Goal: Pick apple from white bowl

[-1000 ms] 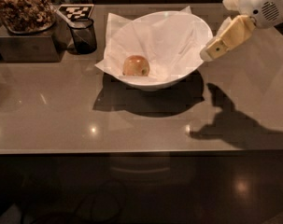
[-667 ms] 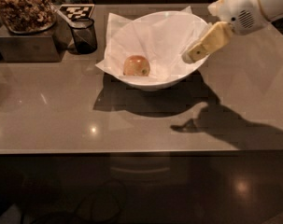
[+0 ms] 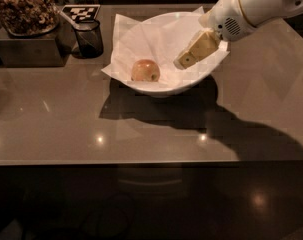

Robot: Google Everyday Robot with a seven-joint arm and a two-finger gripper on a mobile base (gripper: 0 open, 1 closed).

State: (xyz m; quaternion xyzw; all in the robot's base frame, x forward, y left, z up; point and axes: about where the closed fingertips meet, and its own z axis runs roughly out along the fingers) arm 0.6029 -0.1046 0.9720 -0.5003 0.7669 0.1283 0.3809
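Observation:
The apple (image 3: 145, 70), reddish-orange with a pale patch, lies in the left part of the white bowl (image 3: 156, 86), which is lined with crumpled white paper. My gripper (image 3: 187, 60) reaches in from the upper right on a white arm. It hangs over the bowl's right half, to the right of the apple and apart from it.
A small dark glass cup (image 3: 88, 38) stands left of the bowl. Behind it lies a black-and-white marker tag (image 3: 81, 13). A dark box with a container of brown snacks (image 3: 22, 9) sits at the far left. The table's front edge (image 3: 141, 162) runs below.
My gripper and arm have moved left, from beside the bowl's right rim to over the bowl's inside, closer to the apple. The apple and bowl have not moved.

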